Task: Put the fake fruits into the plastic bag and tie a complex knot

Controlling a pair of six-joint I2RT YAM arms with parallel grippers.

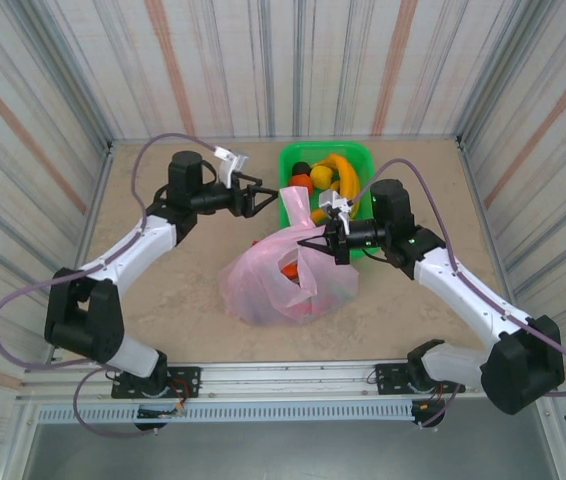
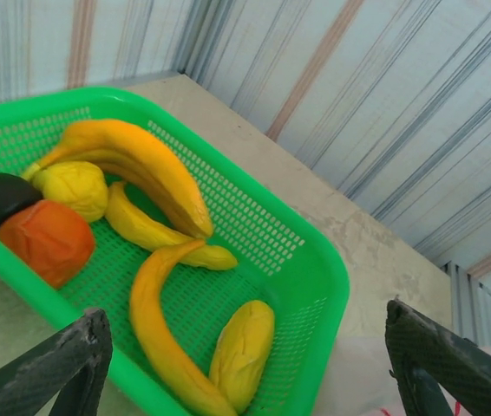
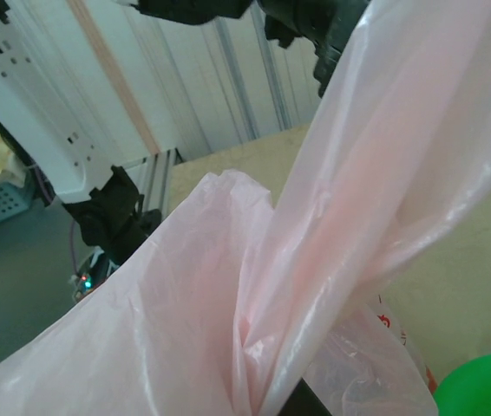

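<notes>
At table [image 1: 163, 210] centre, the plastic bag [image 1: 263, 290] is slumped, pink & translucent, w/ a reddish fruit [image 1: 289, 268] seen through the film. A strip of its rim is pulled up toward the far side. The bag's edge is pinched by the right gripper [image 1: 317, 243], jaws closed on it. In the right wrist view, bunched pink film is seen running down toward the bottom edge. Just beyond the bag, the green basket [image 1: 288, 152] is set at the far side. The other fake fruits [image 2: 141, 160] are kept in it: bananas, 2 lumpy yellow pcs, an orange one, a dark one. The left gripper [image 1: 266, 200] is held just left of the basket, above the table. Its fingers [image 2: 63, 364] are spread wide w/ nothing gripped.
</notes>
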